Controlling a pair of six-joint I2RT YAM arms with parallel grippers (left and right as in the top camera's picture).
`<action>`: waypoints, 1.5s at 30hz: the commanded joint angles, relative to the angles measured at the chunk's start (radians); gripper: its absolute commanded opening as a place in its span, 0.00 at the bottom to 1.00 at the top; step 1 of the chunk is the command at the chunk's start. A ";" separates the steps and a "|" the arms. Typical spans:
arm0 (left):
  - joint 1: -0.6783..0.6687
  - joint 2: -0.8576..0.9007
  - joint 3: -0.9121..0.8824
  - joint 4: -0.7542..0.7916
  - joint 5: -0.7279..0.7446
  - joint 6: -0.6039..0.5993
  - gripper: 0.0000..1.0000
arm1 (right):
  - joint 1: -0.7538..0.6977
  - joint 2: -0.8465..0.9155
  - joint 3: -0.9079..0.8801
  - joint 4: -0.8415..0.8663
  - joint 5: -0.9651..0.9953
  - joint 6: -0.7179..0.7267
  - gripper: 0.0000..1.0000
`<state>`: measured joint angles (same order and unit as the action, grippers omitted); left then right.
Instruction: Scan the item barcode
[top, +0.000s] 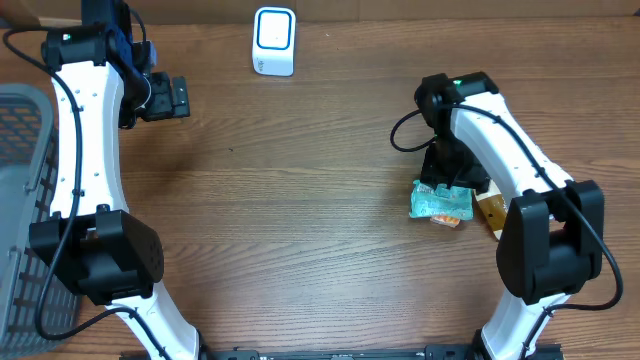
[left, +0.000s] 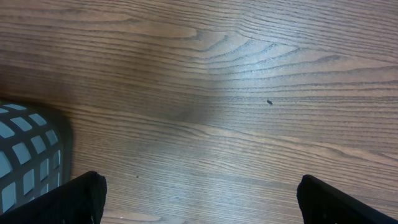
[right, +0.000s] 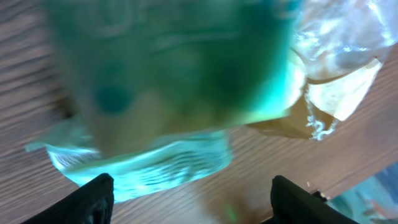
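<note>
Teal packet (top: 440, 203) is lying right of the tabletop's middle, the right gripper (right: 193, 196) hanging over it with jaws wide, partly hiding it. Scanner (top: 273, 40) is sitting at the far edge; left gripper (left: 199, 199), jaws spread wide, is hovering by the basket (top: 25, 190).

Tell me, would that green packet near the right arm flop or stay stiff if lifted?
Probably floppy: the green packet looks like thin crinkled film in the right wrist view. Likely light too, lying flat on the table. Its glossy surface may be slippery and slide when pushed.
</note>
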<state>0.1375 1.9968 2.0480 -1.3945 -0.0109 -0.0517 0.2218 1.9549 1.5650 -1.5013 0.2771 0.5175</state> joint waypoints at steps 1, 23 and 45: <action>-0.001 -0.027 0.000 0.001 0.004 0.011 1.00 | -0.016 -0.058 0.001 -0.003 0.049 0.008 0.97; -0.001 -0.027 0.000 0.001 0.004 0.011 1.00 | 0.046 -0.838 0.020 0.183 -0.526 -0.339 1.00; -0.001 -0.027 0.000 0.001 0.004 0.011 1.00 | -0.002 -1.042 -0.149 0.304 -0.337 -0.362 1.00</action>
<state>0.1375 1.9968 2.0480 -1.3949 -0.0109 -0.0517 0.2474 0.9459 1.5024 -1.2644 -0.1104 0.1814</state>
